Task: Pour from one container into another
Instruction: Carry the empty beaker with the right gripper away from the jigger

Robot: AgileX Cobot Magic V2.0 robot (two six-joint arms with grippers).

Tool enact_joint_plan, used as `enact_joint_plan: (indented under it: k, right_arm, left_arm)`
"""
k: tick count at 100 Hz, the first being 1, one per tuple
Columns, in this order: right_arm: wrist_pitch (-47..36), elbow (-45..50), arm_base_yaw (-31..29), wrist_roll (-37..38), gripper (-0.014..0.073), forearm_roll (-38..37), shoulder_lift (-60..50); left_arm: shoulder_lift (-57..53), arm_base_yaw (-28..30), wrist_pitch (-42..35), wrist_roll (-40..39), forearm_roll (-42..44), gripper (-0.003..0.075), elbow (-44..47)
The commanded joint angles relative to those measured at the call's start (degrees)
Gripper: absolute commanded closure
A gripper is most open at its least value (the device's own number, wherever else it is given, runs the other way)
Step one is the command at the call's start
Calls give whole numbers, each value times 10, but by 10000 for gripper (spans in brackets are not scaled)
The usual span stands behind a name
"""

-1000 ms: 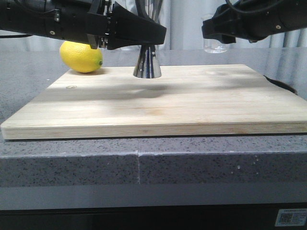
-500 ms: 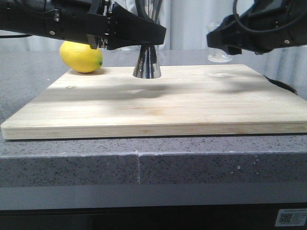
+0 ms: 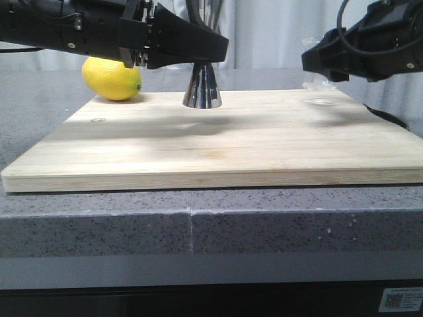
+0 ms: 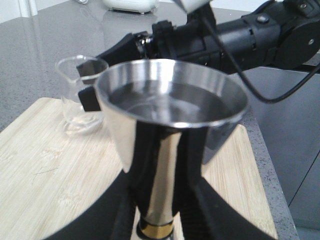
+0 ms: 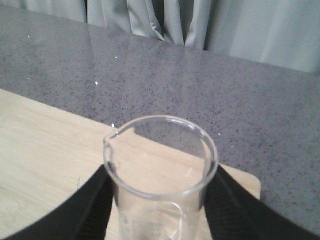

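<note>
Held upright above cutting board (image 3: 198, 142): jigger (image 3: 202, 87), clamped between left gripper (image 3: 221, 47) fingers. Toward board's far right corner: beaker (image 5: 161, 172), upright, gripped by right gripper (image 5: 157, 210).

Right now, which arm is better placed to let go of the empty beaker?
Right. The right gripper brackets the beaker, upright at the board's far right corner. The left gripper is at the jigger.

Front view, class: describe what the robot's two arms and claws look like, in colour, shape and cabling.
Both arms are matte black. The left claw tapers into a long wedge with small silver screws on its housing. The right claw is blockier, with a black cable looping above it.
</note>
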Motion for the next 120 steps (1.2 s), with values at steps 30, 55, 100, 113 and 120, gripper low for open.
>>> enact_joint_plan:
  k: [30,55,100,113,120]
  right_arm:
    - [-91,-12,-4,-1,336,-3,21]
    - [-114,-12,-4,-2,336,-3,42]
    - [-126,-12,-4,-5,336,-3,52]
    - [-126,-12,-4,-5,336,-3,52]
    - [-126,-12,-4,-5,336,-3,52]
  left_arm:
    - [-30,-6,52,-4,-42,554,-16]
    - [-30,-6,52,-4,-42,554,-16]
    - [-30,-6,52,-4,-42,554,-16]
    - [-30,-6,52,-4,-42,554,-16]
    - [-30,-6,52,-4,-42,554,-16]
